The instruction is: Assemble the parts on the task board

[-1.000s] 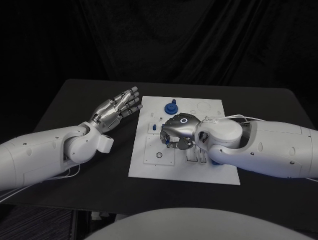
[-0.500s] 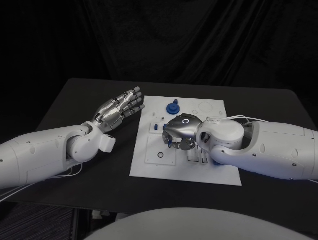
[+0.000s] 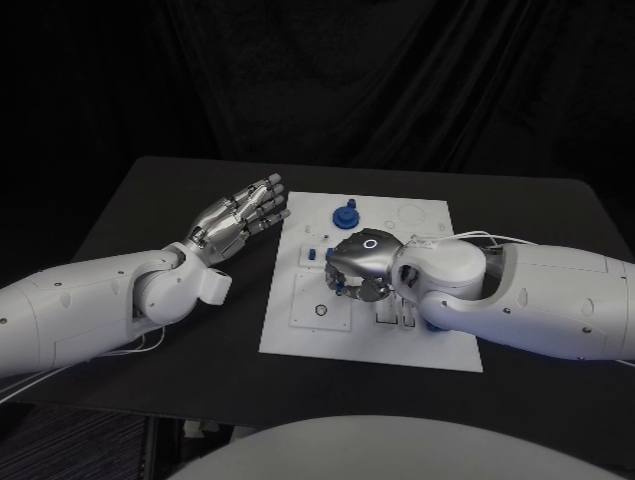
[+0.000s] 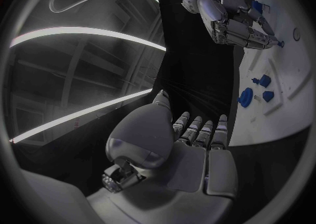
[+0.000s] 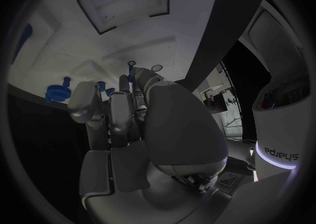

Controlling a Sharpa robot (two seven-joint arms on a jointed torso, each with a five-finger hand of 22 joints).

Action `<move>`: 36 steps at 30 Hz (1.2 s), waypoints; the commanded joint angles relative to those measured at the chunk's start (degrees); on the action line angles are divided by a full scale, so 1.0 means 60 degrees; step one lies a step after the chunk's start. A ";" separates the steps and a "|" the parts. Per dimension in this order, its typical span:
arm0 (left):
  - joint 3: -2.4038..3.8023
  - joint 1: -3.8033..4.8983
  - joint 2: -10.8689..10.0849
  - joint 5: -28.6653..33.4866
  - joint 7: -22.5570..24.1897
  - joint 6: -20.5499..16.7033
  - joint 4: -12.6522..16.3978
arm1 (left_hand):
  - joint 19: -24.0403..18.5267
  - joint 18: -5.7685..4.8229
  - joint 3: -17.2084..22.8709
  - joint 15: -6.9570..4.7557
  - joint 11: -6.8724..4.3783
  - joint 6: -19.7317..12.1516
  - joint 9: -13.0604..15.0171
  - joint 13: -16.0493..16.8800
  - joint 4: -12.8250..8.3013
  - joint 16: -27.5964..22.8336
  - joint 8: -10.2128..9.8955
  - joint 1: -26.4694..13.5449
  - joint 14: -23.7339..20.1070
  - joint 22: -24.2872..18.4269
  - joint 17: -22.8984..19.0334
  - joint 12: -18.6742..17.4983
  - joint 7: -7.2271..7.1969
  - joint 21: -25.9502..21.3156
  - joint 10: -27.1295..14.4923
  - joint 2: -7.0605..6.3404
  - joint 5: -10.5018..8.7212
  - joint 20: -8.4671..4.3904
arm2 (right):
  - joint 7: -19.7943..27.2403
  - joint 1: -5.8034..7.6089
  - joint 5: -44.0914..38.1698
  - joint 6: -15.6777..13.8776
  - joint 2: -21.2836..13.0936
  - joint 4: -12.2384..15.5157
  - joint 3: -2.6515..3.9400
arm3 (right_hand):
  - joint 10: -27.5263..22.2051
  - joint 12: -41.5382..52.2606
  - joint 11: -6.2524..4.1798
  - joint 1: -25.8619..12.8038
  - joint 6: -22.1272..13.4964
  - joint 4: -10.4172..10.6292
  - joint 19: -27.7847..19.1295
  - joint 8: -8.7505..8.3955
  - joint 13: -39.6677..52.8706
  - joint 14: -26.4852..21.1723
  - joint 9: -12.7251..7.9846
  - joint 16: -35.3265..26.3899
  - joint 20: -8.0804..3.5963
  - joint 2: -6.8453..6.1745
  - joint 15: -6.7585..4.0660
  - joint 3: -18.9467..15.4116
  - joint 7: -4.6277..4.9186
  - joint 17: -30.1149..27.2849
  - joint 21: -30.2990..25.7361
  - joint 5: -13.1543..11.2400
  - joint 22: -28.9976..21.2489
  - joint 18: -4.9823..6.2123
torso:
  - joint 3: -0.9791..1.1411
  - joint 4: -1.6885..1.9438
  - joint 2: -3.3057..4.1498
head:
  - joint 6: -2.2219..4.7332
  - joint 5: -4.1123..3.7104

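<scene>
We see the right hand bent down over the middle of the task board, fingers curled onto a small blue part at their tips, apparently pinching it; the board lies directly beneath, so the coming move is straight down; the left hand, released and flat, hovers left of the board's upper left edge, farther off; a blue knob stands near the board's top.

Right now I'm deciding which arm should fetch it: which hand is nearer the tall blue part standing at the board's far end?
Right. The right hand is over the board just on the near side of the tall blue part; the left hand hovers off the board's left edge, fingers apart.
</scene>
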 commanded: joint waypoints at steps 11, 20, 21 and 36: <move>0.0010 -0.0016 0.0044 0.0056 0.1304 0.0116 -0.0019 | -0.0014 0.0154 0.0004 0.0062 0.0017 -0.0015 -0.0010 0.0004 -0.0080 0.0049 -0.0010 0.0127 -0.0030 -0.0014 0.0006 -0.0001 0.0079 0.0041 -0.0025 0.0022 0.0082 0.0024 | -0.0134 -0.0148 -0.0094 0.0268 0.0062 -0.0137 0.0004 | 0.0016 -0.0016 0.0007 0.0004 -0.0052 -0.0068 0.0024 -0.0076 0.0005 0.0024 0.0013 -0.0065 -0.0001 -0.0008 0.0006 -0.0011 0.0004 -0.0026 -0.0020 -0.0061 0.1321 0.0009 | 0.0004 0.0017 0.0010 | -0.0001 -0.0008; 0.0010 -0.0026 0.0040 0.0056 0.1284 0.0125 -0.0027 | -0.0014 0.0152 0.0019 0.0064 -0.0007 -0.0013 -0.0009 0.0003 -0.0116 0.0050 -0.0009 0.0160 -0.0028 -0.0021 0.0007 -0.0005 0.0141 0.0042 -0.0032 0.0027 0.0121 0.0025 | -0.0129 -0.0231 -0.0094 0.0275 0.0076 -0.0203 0.0004 | 0.0007 -0.0029 0.0007 0.0008 -0.0066 -0.0082 0.0010 -0.0090 -0.0003 0.0008 0.0015 -0.0091 -0.0001 -0.0009 0.0004 0.0000 0.0001 -0.0051 -0.0047 -0.0066 0.1314 0.0015 | 0.0005 0.0011 -0.0009 | -0.0001 0.0031; 0.0010 -0.0027 0.0039 0.0056 0.1282 0.0125 -0.0029 | -0.0014 0.0152 0.0019 0.0064 -0.0007 -0.0013 -0.0009 0.0003 -0.0116 0.0050 -0.0009 0.0160 -0.0028 -0.0021 0.0007 -0.0005 0.0141 0.0042 -0.0032 0.0027 0.0121 0.0025 | -0.0128 -0.0234 -0.0094 0.0272 0.0077 -0.0204 0.0004 | 0.0007 -0.0029 0.0007 0.0008 -0.0066 -0.0082 0.0010 -0.0090 -0.0003 0.0008 0.0015 -0.0091 -0.0001 -0.0009 0.0004 0.0000 0.0001 -0.0051 -0.0047 -0.0066 0.1314 0.0015 | 0.0005 0.0010 -0.0010 | -0.0001 0.0032; 0.0010 -0.0058 0.0077 0.0056 0.1257 0.0154 -0.0098 | -0.0016 0.0153 0.0053 0.0063 -0.0038 0.0018 -0.0003 0.0001 -0.0183 0.0050 -0.0001 0.0218 -0.0032 -0.0037 0.0006 -0.0018 0.0222 0.0043 -0.0046 0.0034 0.0182 0.0024 | -0.0008 -0.0247 -0.0094 0.0033 0.0051 -0.0201 0.0004 | -0.2464 -0.0918 0.0307 -0.0631 -0.3282 0.0264 -0.0638 -0.1166 -0.0326 -0.0602 -0.1043 -0.0755 0.0108 -0.0318 0.0059 -0.0737 -0.0999 -0.0740 -0.1367 -0.2295 0.0999 0.0206 | 0.0006 0.0014 -0.0010 | -0.0001 0.0019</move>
